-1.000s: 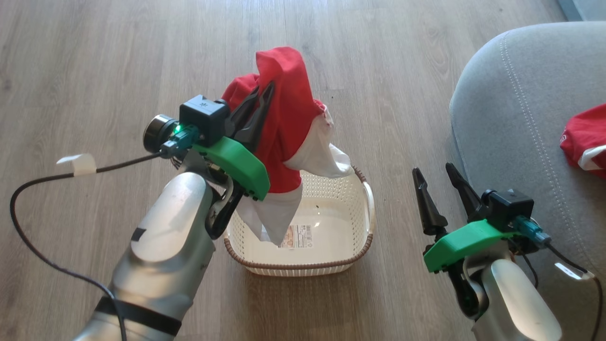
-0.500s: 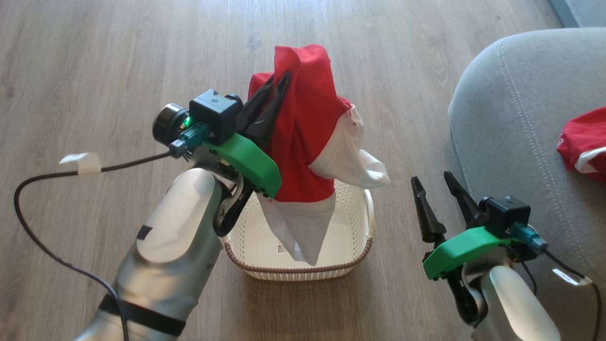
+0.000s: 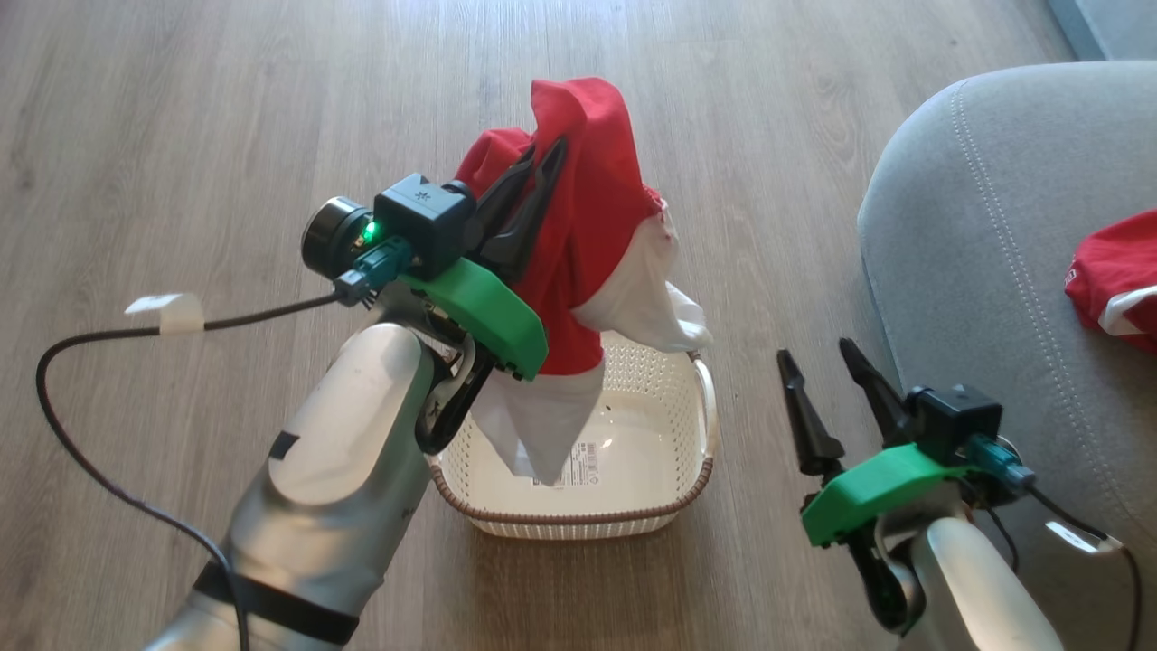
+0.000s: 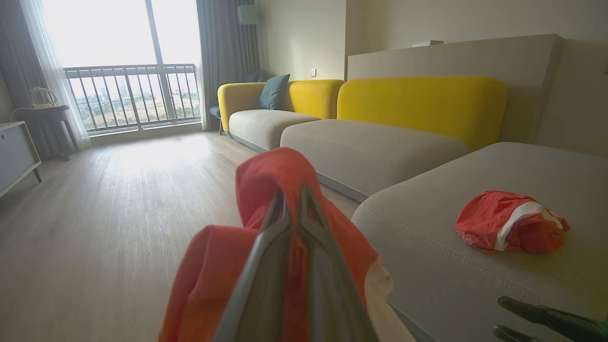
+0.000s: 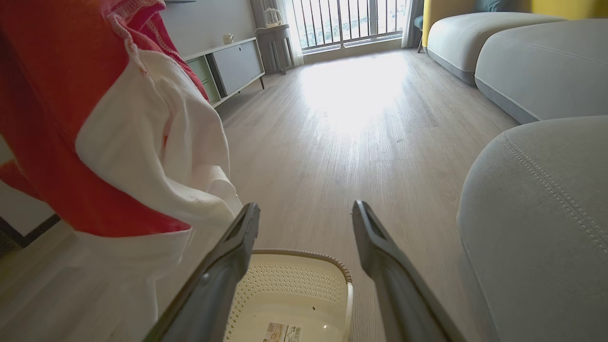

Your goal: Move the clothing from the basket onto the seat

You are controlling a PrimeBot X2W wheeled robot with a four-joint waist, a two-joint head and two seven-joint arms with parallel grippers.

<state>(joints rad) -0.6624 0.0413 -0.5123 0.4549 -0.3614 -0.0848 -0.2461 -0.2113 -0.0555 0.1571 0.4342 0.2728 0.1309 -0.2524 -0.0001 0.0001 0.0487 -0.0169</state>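
Observation:
My left gripper (image 3: 545, 155) is shut on a red-and-white piece of clothing (image 3: 592, 235), held up above the cream basket (image 3: 687, 470); its white hem hangs down into the basket. The left wrist view has red cloth (image 4: 280, 175) pinched between my closed fingers (image 4: 266, 266). The basket (image 5: 342, 285) on the wooden floor shows a bare bottom with a label sticker (image 3: 583, 457). Right of the basket my right gripper (image 3: 818, 357) hovers open and empty, close to the grey seat (image 3: 994, 235). Another red-and-white garment (image 3: 1116, 276) lies on the seat (image 4: 427, 237), also visible as a bundle (image 4: 510, 228).
A black cable (image 3: 108, 334) trails from my left wrist over the wooden floor (image 3: 226, 136). More grey and yellow sofa sections (image 4: 370, 142) stand beyond the seat. A low cabinet (image 5: 228, 66) lines the wall near a balcony window (image 4: 128, 85).
My left arm has carried the garment up and rightward, and its hem has swung above the basket. The head view has shifted slightly. The right gripper has stayed open.

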